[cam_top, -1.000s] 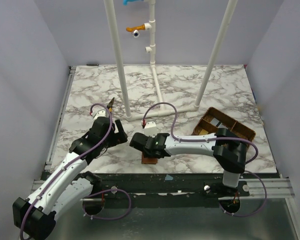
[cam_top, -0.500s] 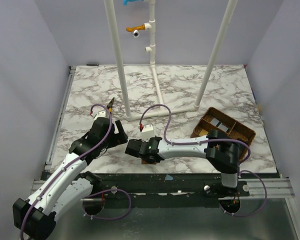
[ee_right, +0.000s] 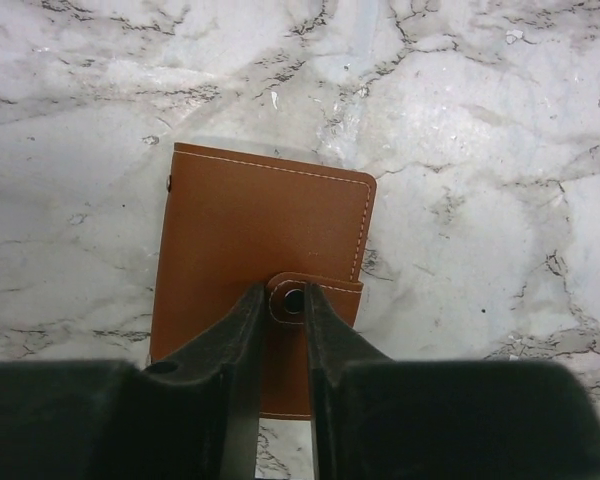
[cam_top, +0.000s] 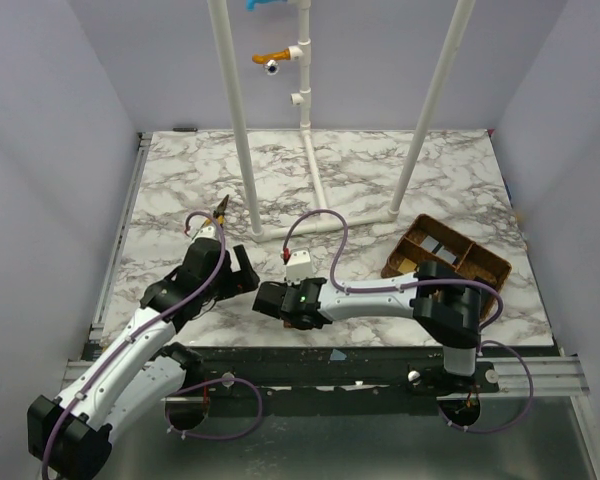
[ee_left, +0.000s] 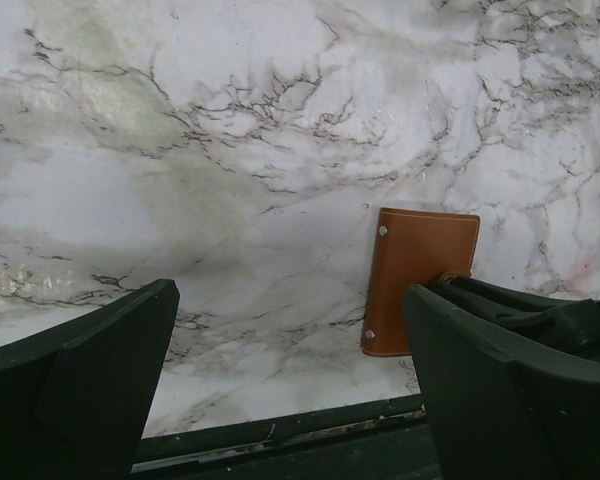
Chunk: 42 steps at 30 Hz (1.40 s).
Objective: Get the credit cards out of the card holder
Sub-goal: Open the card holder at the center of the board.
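The wallet (ee_right: 260,230) is lying folded shut and flat on the marble table (cam_top: 380,170), close to the near edge and between the two arms; its snap tab (ee_right: 298,297) is wrapping over one long edge and sitting pressed down on the brown cover. The right gripper (ee_right: 287,300) is reaching down over the wallet, its two fingers (ee_right: 242,330) drawn close together and pinching the snap tab from either side, so that only the tab and its stud are showing in the narrow gap. The left gripper (ee_left: 290,300) is hanging above bare marble just beside the wallet, its fingers (ee_left: 100,380) spread wide and grasping nothing; in its own view the wallet is sitting nearer the right-hand finger, with the dark body of the right gripper covering the wallet's far corner. A woven basket (cam_top: 445,258) with dividers is standing well apart from the wallet, toward the right side of the table.
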### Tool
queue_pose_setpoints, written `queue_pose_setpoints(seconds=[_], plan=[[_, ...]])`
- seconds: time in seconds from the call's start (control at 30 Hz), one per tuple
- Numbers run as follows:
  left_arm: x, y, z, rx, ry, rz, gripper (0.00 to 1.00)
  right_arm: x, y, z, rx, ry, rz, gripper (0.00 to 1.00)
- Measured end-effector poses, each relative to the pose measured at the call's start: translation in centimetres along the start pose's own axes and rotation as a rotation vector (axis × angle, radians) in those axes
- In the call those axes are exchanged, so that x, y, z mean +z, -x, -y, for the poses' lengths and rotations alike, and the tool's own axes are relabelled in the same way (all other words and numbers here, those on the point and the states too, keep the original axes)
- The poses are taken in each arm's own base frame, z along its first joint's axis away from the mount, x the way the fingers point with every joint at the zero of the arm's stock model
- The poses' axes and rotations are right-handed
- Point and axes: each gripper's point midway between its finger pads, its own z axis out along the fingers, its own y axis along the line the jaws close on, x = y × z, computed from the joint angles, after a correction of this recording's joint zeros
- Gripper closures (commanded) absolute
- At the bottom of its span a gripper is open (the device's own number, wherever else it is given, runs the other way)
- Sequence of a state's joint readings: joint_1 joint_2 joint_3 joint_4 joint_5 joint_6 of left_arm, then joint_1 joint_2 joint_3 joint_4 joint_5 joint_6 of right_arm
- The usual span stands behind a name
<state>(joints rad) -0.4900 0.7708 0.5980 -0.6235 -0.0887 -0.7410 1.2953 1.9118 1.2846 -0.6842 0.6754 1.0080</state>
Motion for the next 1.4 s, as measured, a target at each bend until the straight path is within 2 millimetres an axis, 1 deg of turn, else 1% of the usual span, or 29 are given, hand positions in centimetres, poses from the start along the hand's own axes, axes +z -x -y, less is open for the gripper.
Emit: queue_pose_setpoints(seconds=[0.1, 0.2, 0.27, 0.4, 0.5, 0.57, 0.67, 0.8, 0.97, 1.03, 1.2, 1.4], plan=[[0.2, -0.6, 0.2, -0.002, -0.023, -0.016, 0.02, 0.0, 0.0, 0.2, 0.015, -0.001, 0.010, 0.90], [0.6, -1.4, 0.8, -0.014, -0.067, -0.044, 0.06, 0.0, 0.0, 0.4, 0.032, 0.005, 0.018, 0.96], [1.1, -2.4, 1.2, -0.029, -0.101, -0.077, 0.09, 0.0, 0.0, 0.4, 0.043, 0.013, 0.022, 0.99], [2.0, -4.3, 1.6, -0.059, -0.145, -0.148, 0.18, 0.0, 0.0, 0.5, 0.077, 0.036, 0.032, 0.99], [2.7, -5.8, 2.0, -0.076, -0.173, -0.204, 0.27, 0.0, 0.0, 0.6, 0.106, 0.059, 0.030, 0.99], [2.9, -6.3, 2.4, -0.082, -0.188, -0.226, 0.36, -0.1, 0.0, 0.6, 0.124, 0.075, 0.031, 0.99], [3.2, -6.8, 3.3, -0.079, -0.219, -0.249, 0.45, -0.1, 0.0, 0.6, 0.145, 0.095, 0.037, 0.99], [3.8, -7.8, 4.5, -0.068, -0.247, -0.287, 0.55, -0.2, -0.1, 0.6, 0.175, 0.121, 0.035, 0.99], [4.6, -9.2, 5.4, -0.063, -0.257, -0.331, 0.66, -0.3, -0.1, 0.6, 0.204, 0.148, 0.033, 0.99], [4.8, -9.7, 5.7, -0.059, -0.261, -0.344, 0.69, -0.3, -0.1, 0.6, 0.214, 0.159, 0.031, 0.99], [5.3, -10.4, 6.6, -0.062, -0.281, -0.364, 0.72, -0.4, -0.1, 0.5, 0.227, 0.175, 0.028, 0.99], [5.9, -11.1, 6.8, -0.081, -0.293, -0.370, 0.77, -0.3, 0.0, 0.6, 0.240, 0.185, 0.028, 0.99]])
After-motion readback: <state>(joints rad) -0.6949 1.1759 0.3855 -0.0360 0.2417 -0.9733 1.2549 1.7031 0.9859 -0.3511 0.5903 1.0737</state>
